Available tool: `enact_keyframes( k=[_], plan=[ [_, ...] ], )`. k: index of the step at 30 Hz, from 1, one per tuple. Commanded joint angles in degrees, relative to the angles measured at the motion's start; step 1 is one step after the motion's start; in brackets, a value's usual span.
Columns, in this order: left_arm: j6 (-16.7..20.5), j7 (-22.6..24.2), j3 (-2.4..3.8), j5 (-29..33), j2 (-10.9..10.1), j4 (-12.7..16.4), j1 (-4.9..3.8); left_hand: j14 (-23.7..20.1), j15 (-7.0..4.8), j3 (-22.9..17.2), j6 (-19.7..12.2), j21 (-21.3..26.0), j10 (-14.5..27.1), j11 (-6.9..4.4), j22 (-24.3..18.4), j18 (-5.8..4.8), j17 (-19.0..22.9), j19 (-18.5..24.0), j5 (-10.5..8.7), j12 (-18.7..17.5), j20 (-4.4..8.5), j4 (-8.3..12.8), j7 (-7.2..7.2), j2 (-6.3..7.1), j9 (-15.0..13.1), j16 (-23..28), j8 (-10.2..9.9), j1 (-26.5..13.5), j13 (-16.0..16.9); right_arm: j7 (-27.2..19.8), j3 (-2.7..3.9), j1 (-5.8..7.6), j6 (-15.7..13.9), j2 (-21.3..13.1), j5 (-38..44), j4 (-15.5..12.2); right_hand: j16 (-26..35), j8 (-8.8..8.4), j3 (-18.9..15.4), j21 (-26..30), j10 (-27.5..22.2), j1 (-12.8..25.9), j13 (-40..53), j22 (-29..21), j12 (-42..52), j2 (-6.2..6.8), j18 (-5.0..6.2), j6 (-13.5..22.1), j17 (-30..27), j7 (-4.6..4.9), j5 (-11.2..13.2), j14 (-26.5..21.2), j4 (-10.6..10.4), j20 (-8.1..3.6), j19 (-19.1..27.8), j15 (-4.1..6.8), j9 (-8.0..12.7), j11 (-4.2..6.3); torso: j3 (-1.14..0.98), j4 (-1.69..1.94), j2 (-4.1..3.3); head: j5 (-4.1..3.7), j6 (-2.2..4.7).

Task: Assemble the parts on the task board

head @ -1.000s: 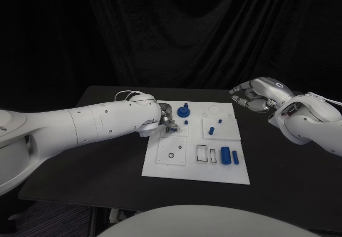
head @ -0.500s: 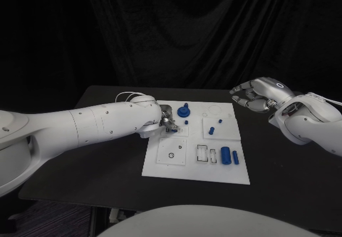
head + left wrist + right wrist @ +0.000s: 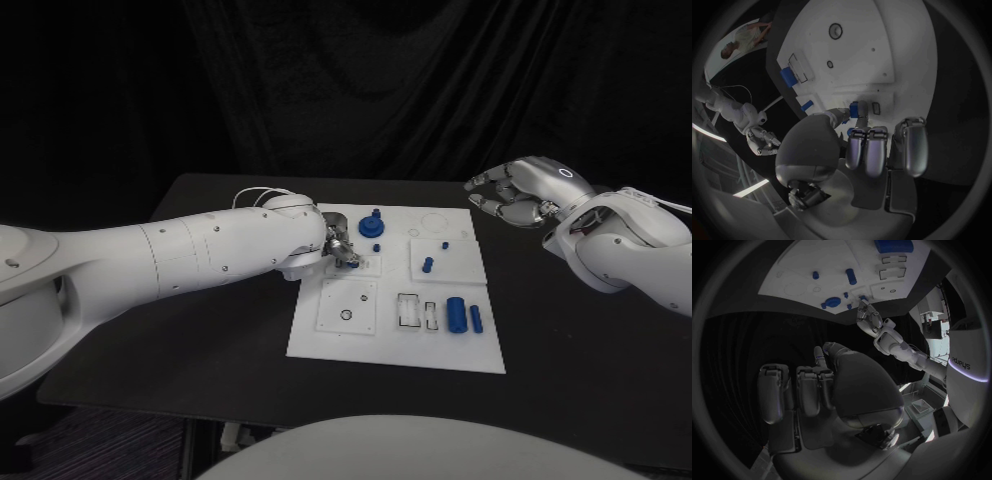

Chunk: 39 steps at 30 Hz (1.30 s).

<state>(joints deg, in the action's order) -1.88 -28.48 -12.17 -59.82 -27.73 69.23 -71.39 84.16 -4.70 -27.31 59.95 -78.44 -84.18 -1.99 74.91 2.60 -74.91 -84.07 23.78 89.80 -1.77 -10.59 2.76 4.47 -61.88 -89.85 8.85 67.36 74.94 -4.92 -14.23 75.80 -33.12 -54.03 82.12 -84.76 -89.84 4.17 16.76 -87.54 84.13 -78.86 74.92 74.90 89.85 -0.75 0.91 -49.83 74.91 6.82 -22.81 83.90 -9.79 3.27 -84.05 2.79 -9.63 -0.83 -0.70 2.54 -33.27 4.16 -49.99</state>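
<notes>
Left robot hand (image 3: pixel 340 250) holds a small blue part (image 3: pixel 858 109) pinched at its fingertips, low over the left side of the task board (image 3: pixel 397 345) on the bench (image 3: pixel 216 330); nothing has shifted over the last second, which suggests a slow seating of the part. Right robot hand (image 3: pixel 519 192) hovers beyond the board's far right corner, fingers curled on nothing.

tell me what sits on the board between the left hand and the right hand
In the head view, between the left hand and the raised right hand lie the knobbed blue part and two small blue pegs on the task board.
</notes>
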Motion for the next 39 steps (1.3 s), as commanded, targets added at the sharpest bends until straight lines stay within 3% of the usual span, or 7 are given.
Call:
enact_keyframes(
  k=[1, 11, 13, 20, 23, 39],
  plan=[
    [0.23, 0.77, 0.01, -0.02, 0.15, 0.00, 0.19, 5.84, 0.12, -2.86, -0.03, 0.24, -5.82, 0.21, 11.34, 0.22, -15.09, 0.05, 0.34, 0.20, -0.03, 2.63, -0.46, -0.69, -0.10, -0.15, 0.21, -0.11, 15.06, 0.95, 0.04, -0.11, 0.19, -0.01, 0.10, -0.03, -0.16, -0.03, 0.30, 0.17, 5.87, 0.22, 15.08, 14.10, 0.15, 0.48, -0.16, -0.25, 15.09, 0.12, -0.30, 6.10, -0.07, 0.49, -4.41, -0.30, 0.06, -0.40, -0.07, 0.01, -0.02, 0.04, -0.01],
    [-0.76, 0.63, 0.01, -0.02, 0.27, -0.17, 0.24, 5.84, 0.27, -1.89, -0.22, 0.75, -5.82, 0.37, 11.18, 0.33, -15.09, 0.34, -0.70, 0.20, -0.19, 2.55, -0.32, -1.13, -0.08, -0.15, 0.10, -1.50, 15.06, 1.02, 0.04, -0.11, 0.36, 0.09, 0.10, 0.03, -0.16, -0.03, 0.30, 0.17, 5.87, 0.22, 15.08, 14.10, 0.15, 0.48, -0.16, -0.25, 15.09, 0.12, -0.30, 6.10, -0.07, 0.49, -4.41, -0.30, 0.06, -0.40, -0.04, -0.01, -0.02, 0.17, -0.01],
    [-0.84, 0.62, 0.01, -0.02, 0.30, -0.28, 0.25, 5.84, 0.34, -0.97, -0.35, 0.91, -5.82, 0.42, 11.15, 0.36, -15.09, 0.44, -1.95, 0.20, -0.29, 2.36, -0.29, -1.55, 0.04, -0.15, -0.08, -2.36, 15.06, 1.07, 0.04, -0.11, 0.42, 0.11, 0.10, 0.04, -0.16, -0.03, 0.30, 0.17, 5.87, 0.22, 15.08, 14.10, 0.15, 0.48, -0.16, -0.25, 15.09, 0.12, -0.30, 6.10, -0.07, 0.49, -4.41, -0.30, 0.06, -0.40, -0.05, -0.01, -0.04, 0.17, -0.01],
    [-1.10, 0.60, 0.01, -0.02, 0.41, -0.55, 0.33, 5.84, 0.54, 2.93, -0.36, 1.28, -5.82, 0.61, 11.07, 0.42, -15.09, 0.60, -9.95, 0.20, -0.49, 0.84, -0.09, -2.93, 1.05, -0.15, -0.94, -5.00, 15.06, 1.22, 0.04, -0.11, 0.57, 0.12, 0.10, 0.05, -0.16, -0.03, 0.30, 0.17, 5.87, 0.22, 15.08, 14.10, 0.15, 0.48, -0.16, -0.25, 15.09, 0.12, -0.30, 6.10, -0.07, 0.49, -4.41, -0.30, 0.06, -0.40, -0.06, 0.00, -0.01, 0.09, -0.01],
    [-1.13, 0.64, 0.01, -0.02, 0.49, -0.67, 0.38, 5.84, 0.72, 4.94, -0.55, 1.47, -5.82, 0.86, 11.02, 0.45, -15.09, 0.69, -11.82, 0.20, -0.63, -0.34, 0.19, -3.09, 1.76, -0.15, -1.62, -6.38, 15.06, 1.28, 0.04, -0.11, 0.65, 0.11, 0.10, 0.07, -0.16, -0.03, 0.30, 0.17, 5.87, 0.22, 15.08, 14.10, 0.15, 0.48, -0.16, -0.25, 15.09, 0.12, -0.30, 6.10, -0.07, 0.49, -4.41, -0.30, 0.06, -0.40, -0.06, 0.00, -0.01, 0.08, -0.01],
    [-0.89, 0.49, 0.01, -0.02, 0.50, -1.06, 0.63, 5.84, 1.39, 13.19, -0.84, 1.98, -5.82, 1.61, 10.90, 0.56, -15.09, 0.91, -16.48, 0.20, -1.29, -4.74, 0.97, -4.54, 4.77, -0.15, -4.09, -10.16, 15.06, 1.40, 0.04, -0.11, 0.99, 0.22, 0.10, 0.30, -0.16, -0.03, 0.30, 0.17, 5.87, 0.22, 15.08, 14.10, 0.15, 0.48, -0.16, -0.25, 15.09, 0.12, -0.30, 6.10, -0.07, 0.49, -4.41, -0.30, 0.06, -0.40, -0.04, -0.06, -0.02, 0.23, -0.01]
  ],
)
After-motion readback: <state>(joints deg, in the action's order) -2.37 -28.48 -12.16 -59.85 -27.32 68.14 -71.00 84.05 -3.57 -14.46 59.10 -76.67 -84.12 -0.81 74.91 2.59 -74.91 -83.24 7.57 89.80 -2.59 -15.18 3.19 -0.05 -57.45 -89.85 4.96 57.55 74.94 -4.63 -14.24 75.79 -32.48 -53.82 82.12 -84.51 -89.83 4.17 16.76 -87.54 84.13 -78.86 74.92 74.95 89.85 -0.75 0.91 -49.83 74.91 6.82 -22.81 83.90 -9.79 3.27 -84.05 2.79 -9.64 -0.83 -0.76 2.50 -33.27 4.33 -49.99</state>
